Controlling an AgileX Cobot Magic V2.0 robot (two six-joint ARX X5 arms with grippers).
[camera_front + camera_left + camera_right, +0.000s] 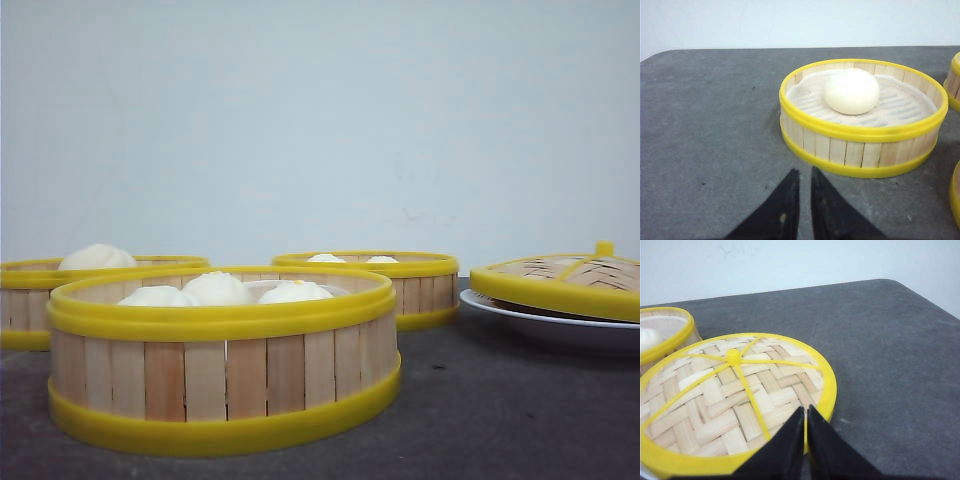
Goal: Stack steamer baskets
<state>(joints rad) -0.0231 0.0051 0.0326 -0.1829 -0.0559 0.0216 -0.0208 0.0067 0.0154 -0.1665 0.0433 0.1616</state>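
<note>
I see three steamer baskets standing apart on the dark grey desk (500, 410), none stacked yet: the near basket (225, 385) sits front and centre with three white buns (218, 289) inside, the left basket (60, 290) stands behind it to the left holding a single bun (851, 91), and the far basket (400, 285) stands behind to the right with two buns just showing over its rim. Being round, they have no long axis to line up with, so approach angle matters little. From my left wrist view, the left basket lies straight ahead of the left end effector (805, 175) and a little to one side, near but not touching; I judge the left arm the closer one for a first pick. That end effector is nearly closed, with only a thin gap between its dark fingers, and holds nothing. The right end effector (806, 412) is likewise almost closed and empty, hovering over the edge of the woven lid (735, 400), which rests tilted on a white plate (550, 325) to the right. The basket walls are pale vertical wooden slats between smooth yellow plastic rims, and the left basket's floor carries a white liner.
</note>
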